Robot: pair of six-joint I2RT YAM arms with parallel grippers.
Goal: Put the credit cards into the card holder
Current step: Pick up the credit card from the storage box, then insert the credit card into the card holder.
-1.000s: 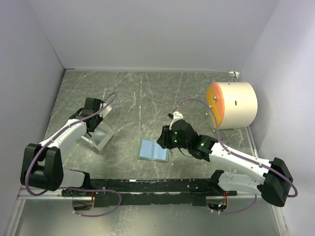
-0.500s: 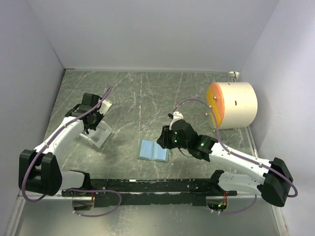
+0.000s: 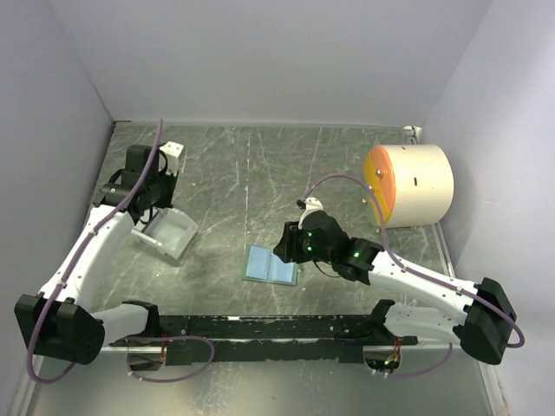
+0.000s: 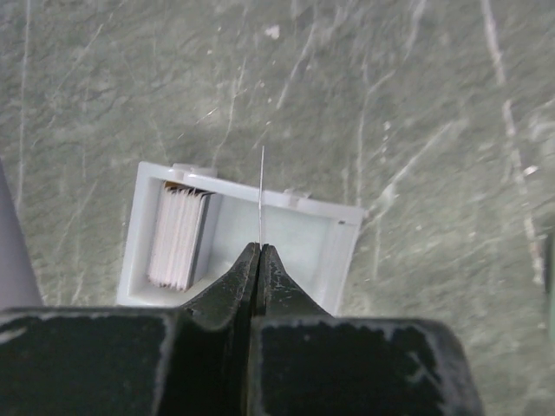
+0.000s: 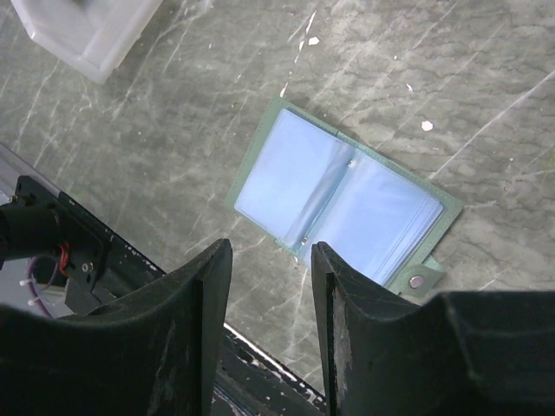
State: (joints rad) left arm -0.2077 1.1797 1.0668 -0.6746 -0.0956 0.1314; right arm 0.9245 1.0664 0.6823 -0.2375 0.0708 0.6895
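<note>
Surface: grey-green marbled tabletop (image 3: 260, 165), white walls. Left gripper (image 4: 260, 251) clenched on single thin credit card (image 4: 262, 191), edge-on, upright, above shallow white rectangular tray (image 4: 347, 212); stack of cards (image 4: 178, 238) at tray's left end. Right gripper (image 5: 269, 251) parted, empty, over sage-green folding card holder (image 5: 347, 195), lying open, blue pockets up, well apart from tray. Risk: narrow edge pinch; card may pivot or slip in transfer, or miss pocket mouth.

I see a grey-green marbled table (image 3: 260, 165), white streaks all over. Plain pale walls (image 3: 260, 52) box it in at far, left, right edges. Black rail (image 3: 260, 328) along near edge. Even soft light.
</note>
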